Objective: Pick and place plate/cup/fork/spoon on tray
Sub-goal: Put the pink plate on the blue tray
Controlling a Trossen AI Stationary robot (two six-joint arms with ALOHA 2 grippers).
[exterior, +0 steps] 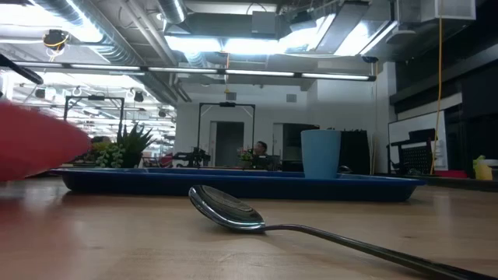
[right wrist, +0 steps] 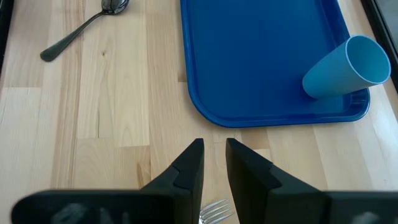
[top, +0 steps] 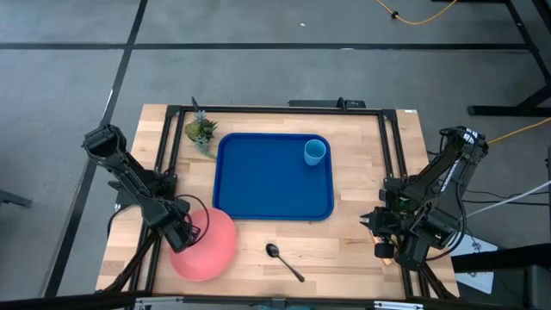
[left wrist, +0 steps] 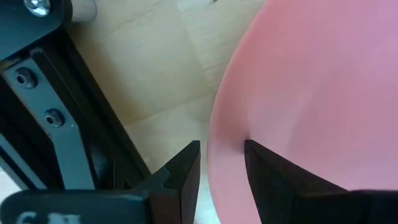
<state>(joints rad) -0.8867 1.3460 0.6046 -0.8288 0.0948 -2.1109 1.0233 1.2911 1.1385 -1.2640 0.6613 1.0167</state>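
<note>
One item of four, the cup (top: 315, 152), stands upright on the tray (top: 258, 185). Nearest the front edge, the spoon (top: 282, 259) lies untouched on the wooden table (top: 344, 250); the left gripper (left wrist: 222, 163) straddles the plate (top: 205, 244) rim, the right gripper (right wrist: 214, 163) hovers above the fork (right wrist: 214, 213). Beyond sit a small plant (top: 201, 132) and grey floor.

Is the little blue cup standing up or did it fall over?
Standing up. The small light-blue round cup sits upright in a corner of the big deep-blue rectangular tray, its open mouth facing up.
</note>
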